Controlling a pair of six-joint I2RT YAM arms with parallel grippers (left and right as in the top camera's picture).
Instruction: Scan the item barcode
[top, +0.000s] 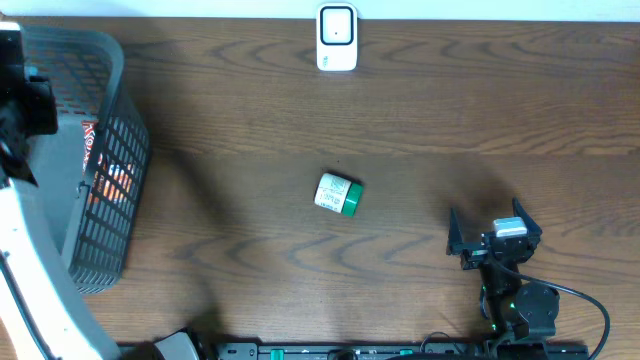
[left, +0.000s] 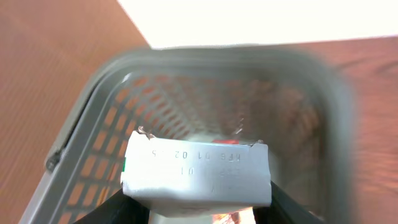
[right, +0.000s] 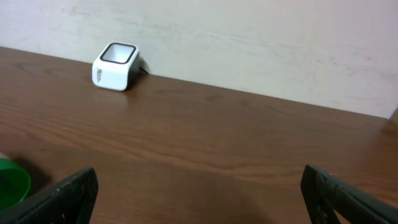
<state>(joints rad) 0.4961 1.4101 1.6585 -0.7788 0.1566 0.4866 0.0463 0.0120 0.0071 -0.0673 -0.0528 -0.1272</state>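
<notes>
- White packet (left: 196, 174) sat pinched between the left gripper's (left: 199, 214) fingers, above the grey basket (left: 93, 106).
- Empty and spread wide, the right gripper (top: 492, 235) hung apart from the mid-table jar (top: 337, 194).
- At the far edge stood the scanner (top: 337, 38).

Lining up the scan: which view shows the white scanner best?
Right wrist: the scanner is largest there, seen from the side with its dark-framed top window. Overhead shows it small from above at the far edge of the table. Left wrist misses it, showing only the grey basket and a white packet.

White packet (left: 198, 174) (printed code showing) over basket (left: 217, 55), scanner (top: 337, 38) at far edge
</notes>
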